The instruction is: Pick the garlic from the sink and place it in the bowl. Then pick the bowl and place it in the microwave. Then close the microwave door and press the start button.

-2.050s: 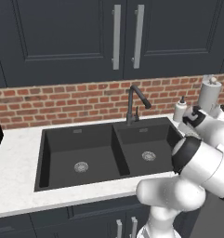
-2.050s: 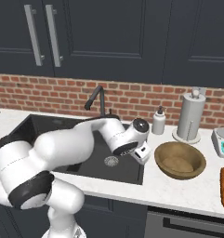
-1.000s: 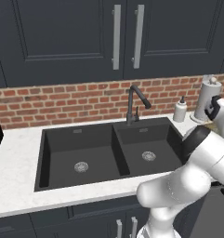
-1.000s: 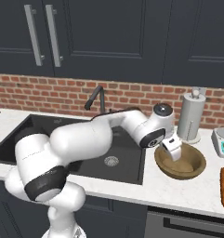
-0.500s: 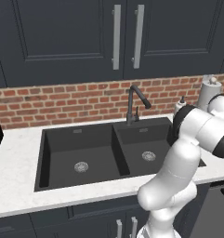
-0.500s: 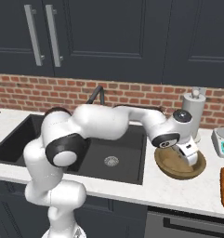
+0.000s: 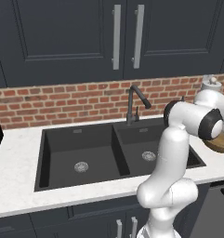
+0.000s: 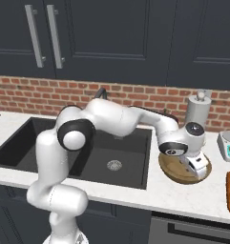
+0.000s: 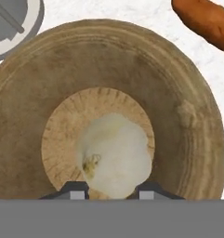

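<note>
one step is almost done: your gripper (image 9: 111, 188) holds the garlic (image 9: 114, 161) closed, with the bowl (image 9: 187, 139) directly under it; release, microwave, door and start button remain.

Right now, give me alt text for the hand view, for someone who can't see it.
The fingers are shut on the pale garlic, directly above the lighter centre of the wooden bowl. The bowl sits on a white speckled counter, with an orange-brown loaf beyond its rim.
</note>
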